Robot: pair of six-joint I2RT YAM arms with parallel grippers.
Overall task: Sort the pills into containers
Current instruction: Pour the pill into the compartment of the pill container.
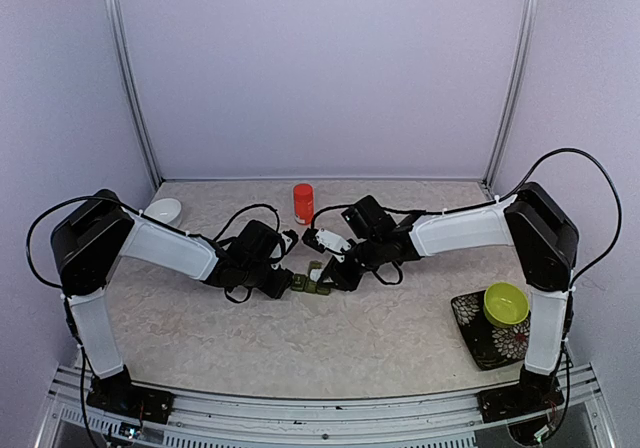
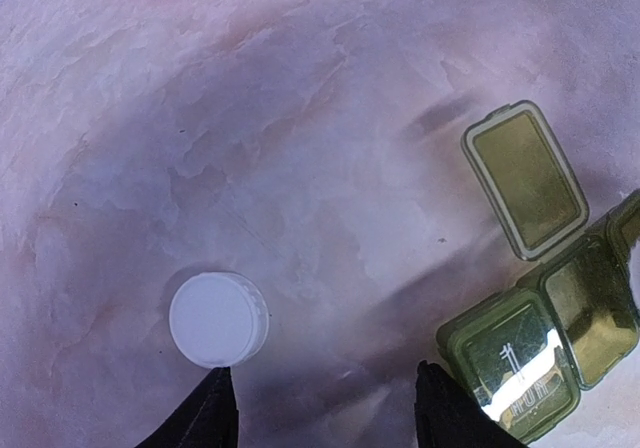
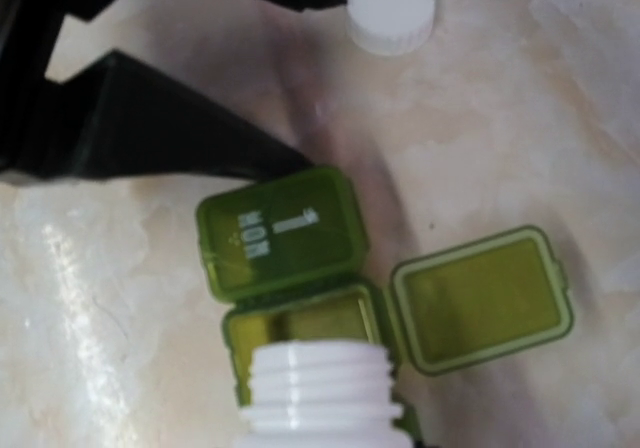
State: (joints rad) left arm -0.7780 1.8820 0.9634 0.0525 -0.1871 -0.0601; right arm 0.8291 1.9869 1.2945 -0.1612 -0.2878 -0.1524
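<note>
From above, both arms meet mid-table at the pill box [image 1: 316, 283], the right gripper [image 1: 332, 248] pinching a white bottle [image 1: 328, 240]. At the left wrist, the left gripper [image 2: 330, 403] stands spread and empty beside the white cap [image 2: 218, 318]. At the right wrist, the bottle's mouth hangs over the open compartment [image 3: 300, 330], with no pills visible inside, so I'd say sorting has barely begun.

We reach both arms inward, elbows out, wrists nearly meeting in the middle. Our left arm [image 1: 165, 248] stretches low, and the left fingers [image 2: 212, 416] stand apart with nothing between them. Our right arm [image 1: 460, 230] angles down, with the right fingers [image 1: 338, 258] clamped on a white bottle [image 3: 318, 393].
</note>
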